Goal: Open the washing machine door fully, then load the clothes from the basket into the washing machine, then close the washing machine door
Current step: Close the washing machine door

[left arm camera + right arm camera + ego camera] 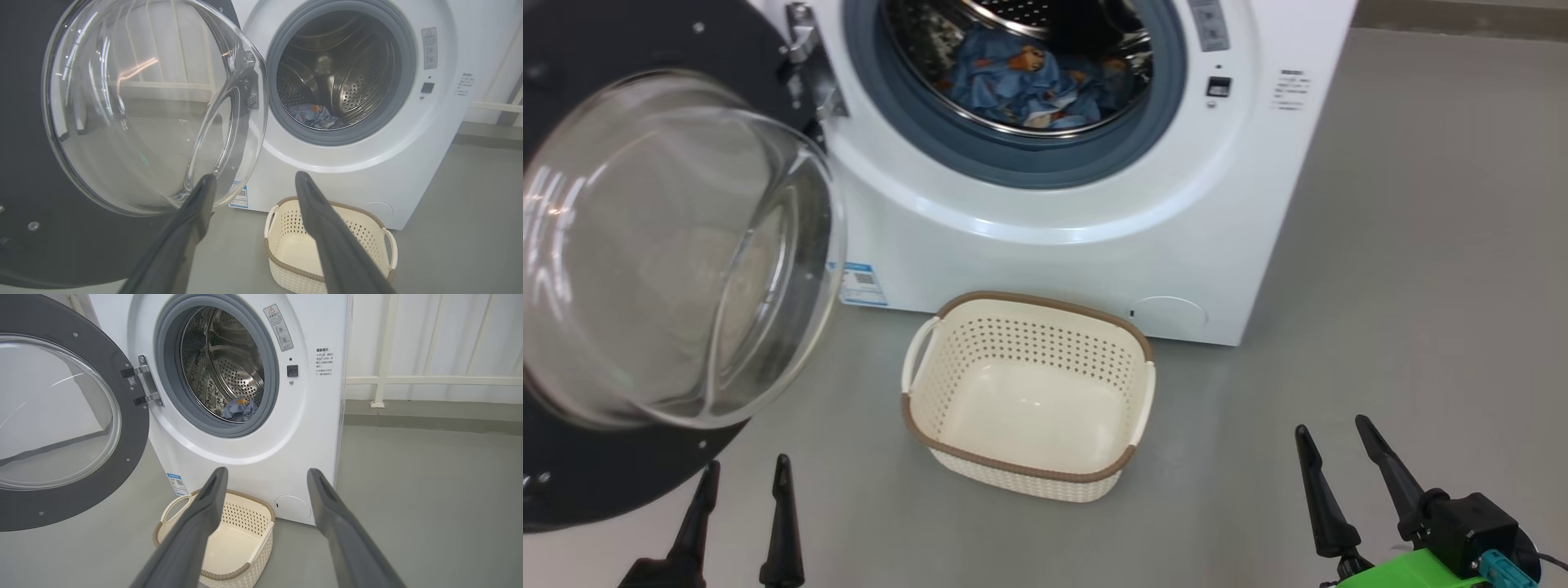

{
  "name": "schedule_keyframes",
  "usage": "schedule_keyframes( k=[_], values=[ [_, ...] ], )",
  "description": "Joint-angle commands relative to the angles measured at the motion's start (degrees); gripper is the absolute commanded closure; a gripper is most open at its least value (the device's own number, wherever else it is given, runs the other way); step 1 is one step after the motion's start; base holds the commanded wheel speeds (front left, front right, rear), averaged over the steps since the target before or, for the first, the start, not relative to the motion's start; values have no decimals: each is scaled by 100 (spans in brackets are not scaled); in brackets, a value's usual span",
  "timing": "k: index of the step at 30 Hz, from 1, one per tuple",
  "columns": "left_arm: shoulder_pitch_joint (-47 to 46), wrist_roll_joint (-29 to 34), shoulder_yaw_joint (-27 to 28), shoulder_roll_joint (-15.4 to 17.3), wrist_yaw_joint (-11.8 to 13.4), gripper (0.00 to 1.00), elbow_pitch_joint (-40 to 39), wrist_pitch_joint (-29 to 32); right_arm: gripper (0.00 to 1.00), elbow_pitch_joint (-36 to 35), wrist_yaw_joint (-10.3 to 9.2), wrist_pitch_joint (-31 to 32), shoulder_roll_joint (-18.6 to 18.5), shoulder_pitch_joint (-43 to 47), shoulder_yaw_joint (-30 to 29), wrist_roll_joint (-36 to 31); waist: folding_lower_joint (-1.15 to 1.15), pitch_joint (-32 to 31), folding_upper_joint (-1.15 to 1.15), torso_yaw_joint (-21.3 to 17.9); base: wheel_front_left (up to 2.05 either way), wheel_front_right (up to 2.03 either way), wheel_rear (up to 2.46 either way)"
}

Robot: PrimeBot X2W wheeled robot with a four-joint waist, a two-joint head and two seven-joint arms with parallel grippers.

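Clothes (1029, 82) are in the washing machine (1054, 261) at 12 o'clock, so the left gripper (749, 461) and right gripper (1331, 425) hang open, free to shut the door (670, 245) at 9 o'clock.

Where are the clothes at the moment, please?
The clothes lie inside the washing machine, at the bottom of its drum behind the blue-grey rubber ring; in the head view, top centre, above the basket.

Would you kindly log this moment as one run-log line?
black-rimmed round glass door: open | light-blue printed clothes: in steel drum | cream perforated plastic basket: empty | left fingers: open | right fingers: open
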Motion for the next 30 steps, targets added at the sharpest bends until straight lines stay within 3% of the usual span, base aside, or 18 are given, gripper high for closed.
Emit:
schedule_keyframes(
  k=[1,21,30],
  values=[
    [-101,-98,205,32,60,0,-174,-36,0,-125,10,-28,-22,-83,160,-59,0,-15,0,245,0,0,0],
    [-30,-391,182,32,434,0,-186,-36,0,-38,10,-28,-88,-205,297,-144,0,79,0,1424,0,0,0],
    [16,-515,200,32,571,0,-173,-36,0,36,10,-28,-148,-312,420,-180,0,150,0,1763,0,0,0]
  ],
)
